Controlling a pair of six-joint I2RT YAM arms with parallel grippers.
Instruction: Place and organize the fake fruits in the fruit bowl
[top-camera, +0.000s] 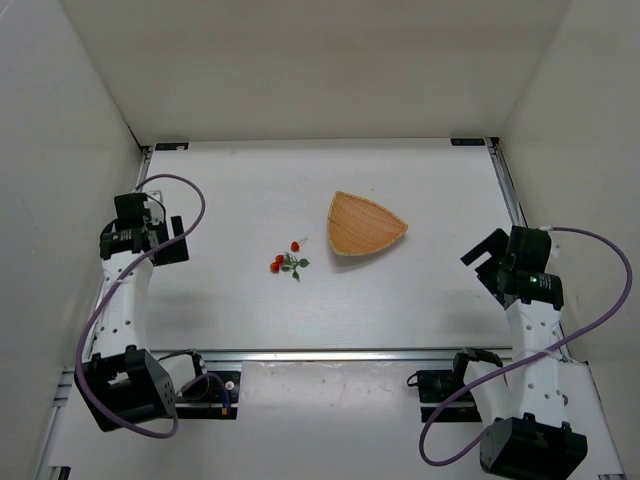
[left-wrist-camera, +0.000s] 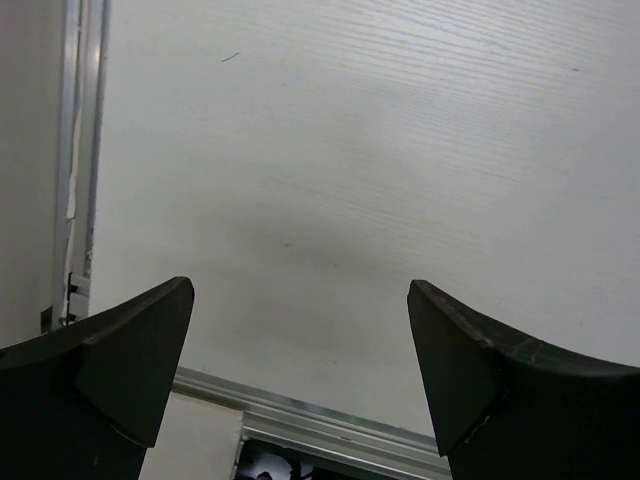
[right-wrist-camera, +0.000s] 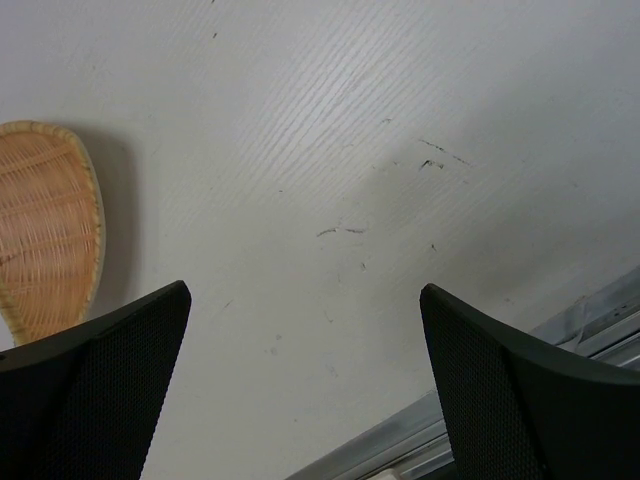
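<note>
The fake fruits (top-camera: 286, 260), small red berries with green stems and leaves, lie on the white table near its middle. The fruit bowl (top-camera: 364, 224), a tan woven rounded-triangle dish, sits just right of them and holds nothing; its edge also shows in the right wrist view (right-wrist-camera: 45, 225). My left gripper (top-camera: 178, 240) is open and empty at the table's left side, well left of the berries. My right gripper (top-camera: 482, 262) is open and empty at the right side, right of the bowl. The berries do not show in either wrist view.
White walls enclose the table on the left, back and right. A metal rail (top-camera: 330, 353) runs along the near edge, and it also shows in the left wrist view (left-wrist-camera: 330, 425). Purple cables (top-camera: 190, 195) loop from both arms.
</note>
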